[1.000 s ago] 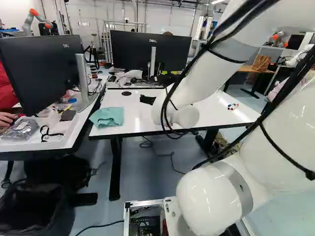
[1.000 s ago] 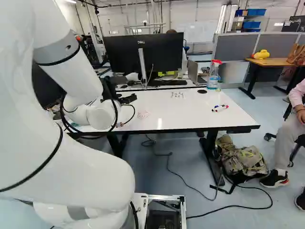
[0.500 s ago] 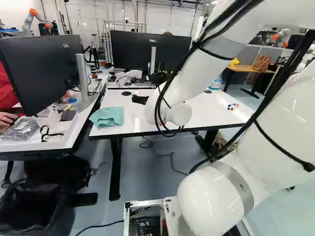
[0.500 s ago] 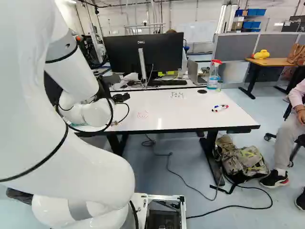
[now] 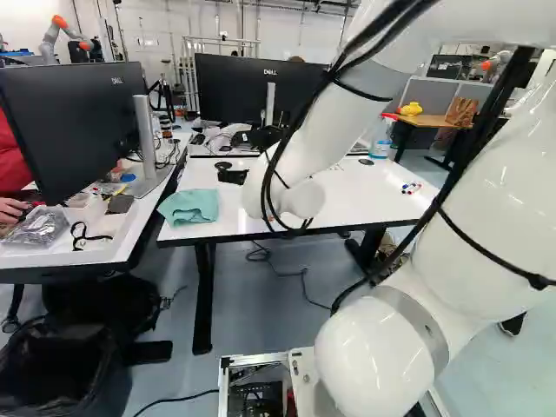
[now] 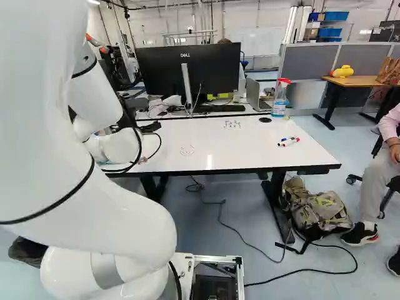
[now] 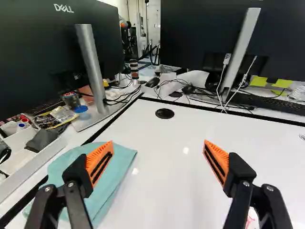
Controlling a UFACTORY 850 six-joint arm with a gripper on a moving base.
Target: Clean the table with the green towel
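Green towel (image 5: 188, 207): one, cloth, loosely folded, lying flat at the table's side edge, partly below one finger of the gripper (image 7: 158, 143) and reaching outward beyond it; not held.

Gripper: one, fingers spread wide, nothing between the orange pads. One finger stands above the towel, the other above white tabletop. Closing here would probably pinch air or merely ruck a near fold; the hand likely needs to shift toward the towel first, then lower.

White table (image 6: 231, 150): one, beneath the hand. Hazard: fingertips pressed into the hard top if the descent runs too deep, the cloth being thin. Second hazard: the towel nudged over the edge by a sideways push.

White tray (image 7: 20, 165): one, on the neighbouring desk, beyond the towel from the hand. An overlong sideways shift could bring the outer finger against its wall.

Black cables (image 5: 271, 195): looped, hanging at the wrist; might drag on the tabletop as the arm lowers.

Red scribble (image 6: 187, 150): one, near the hand, on the side away from the towel. Black marks (image 6: 232, 124): farther off that way. Both presumably for wiping.

Markers (image 6: 288, 142): a few, beyond the marks; a wide wiping stroke could roll them off.
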